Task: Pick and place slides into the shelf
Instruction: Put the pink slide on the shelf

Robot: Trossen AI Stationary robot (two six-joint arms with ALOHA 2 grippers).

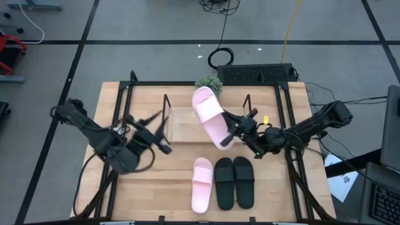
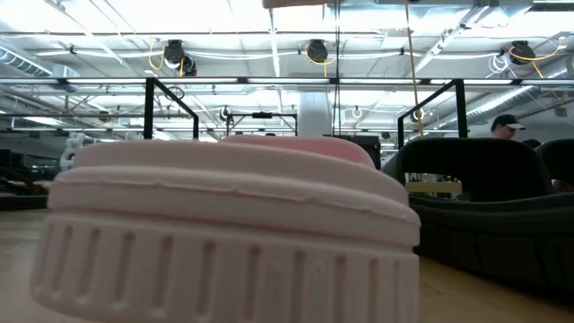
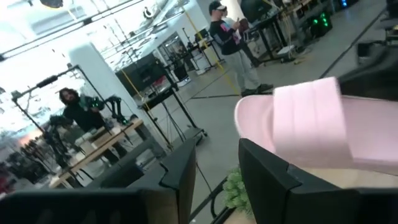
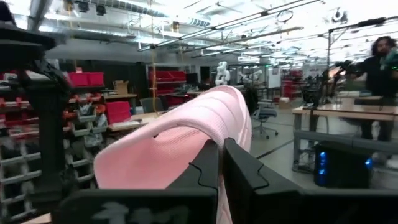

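Note:
My right gripper is shut on a light pink slide, which lies lengthwise over the shelf's wooden board, between the black rod frames. The slide's strap end points to the far edge. This slide fills the right wrist view. My left gripper is open and hovers at the shelf's left end, touching nothing. Its wrist view shows the same pink slide ahead. The other pink slide and the black pair rest sole-down near the table's near edge. My right gripper pinches the pink slide between its two fingers at the sole's side edge near the middle. The fingers come level from the table's right, across the slide. The slide looks lifted and tilted, strap end toward the far edge.
A small green plant stands at the far edge behind the shelf, next to a black mesh box. In the low view the near pink slide and a black slide block most of the picture. People stand in the room beyond.

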